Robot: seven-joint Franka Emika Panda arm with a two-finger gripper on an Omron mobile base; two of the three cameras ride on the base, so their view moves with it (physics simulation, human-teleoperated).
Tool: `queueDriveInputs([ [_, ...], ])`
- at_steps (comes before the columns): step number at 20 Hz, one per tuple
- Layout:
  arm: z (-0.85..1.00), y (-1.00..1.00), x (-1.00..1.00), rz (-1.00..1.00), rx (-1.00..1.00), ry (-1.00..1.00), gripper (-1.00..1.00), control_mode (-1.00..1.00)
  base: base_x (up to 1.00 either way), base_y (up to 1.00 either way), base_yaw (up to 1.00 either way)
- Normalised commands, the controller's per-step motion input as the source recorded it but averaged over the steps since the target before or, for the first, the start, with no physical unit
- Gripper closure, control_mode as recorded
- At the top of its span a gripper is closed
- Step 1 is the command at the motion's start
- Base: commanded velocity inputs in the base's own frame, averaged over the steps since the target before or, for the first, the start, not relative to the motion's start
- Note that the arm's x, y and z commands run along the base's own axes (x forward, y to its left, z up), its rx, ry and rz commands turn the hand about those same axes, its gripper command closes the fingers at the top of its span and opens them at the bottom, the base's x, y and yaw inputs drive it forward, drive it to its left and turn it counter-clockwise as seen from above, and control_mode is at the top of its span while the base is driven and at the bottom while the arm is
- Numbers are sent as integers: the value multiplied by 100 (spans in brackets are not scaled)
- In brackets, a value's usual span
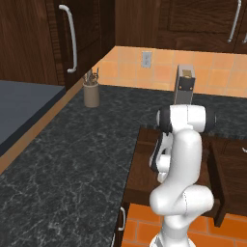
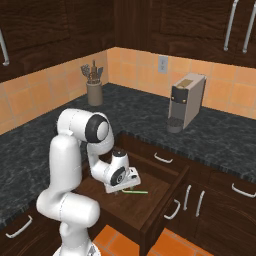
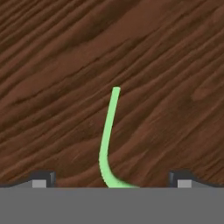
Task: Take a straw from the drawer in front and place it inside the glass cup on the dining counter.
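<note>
Hanging low inside the pulled-out drawer [image 2: 150, 200], the pincer [image 2: 120, 191] points down at the wood floor with its jaws spread wide and nothing between them. In the hand view its two dark fingertips [image 3: 43, 178] stand far apart at the bottom, and the straw [image 3: 107, 140] lies on the drawer floor between them, touching neither. The straw's bent end points away from the pincer and its long part runs off sideways under the hand. From the right base view the thin light-green straw [image 2: 134, 192] lies flat on the drawer floor, sticking out from under the pincer toward the drawer's front panel. The drawer's front panel carries a small curved silver handle [image 2: 173, 211].

Around the drawer runs the black speckled bench [image 2: 150, 117], which turns a corner under the orange tiled wall. A grey coffee machine [image 2: 186, 102] stands on the bench near its back edge, beyond the open drawer. A utensil holder [image 2: 93, 86] with tools in it stands close to the bench's back corner. Dark wood cabinets [image 1: 58, 34] with long bar handles hang above.
</note>
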Motion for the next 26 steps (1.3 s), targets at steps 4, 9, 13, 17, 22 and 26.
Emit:
queueDriveInputs([
  [4,-19,-11,0,9,2,0,-100,-100,0,0,0],
  [9,-17,-5,6,10,2,0,-100,-100,0,0,0],
  [13,-21,0,13,9,0,0,-100,-100,0,0,0],
  [17,-28,-3,0,9,0,0,100,-100,0,0,0],
  [22,-22,-10,0,5,4,0,100,-100,0,0,0],
  [26,-6,-1,0,1,5,0,100,-100,0,0,0],
])
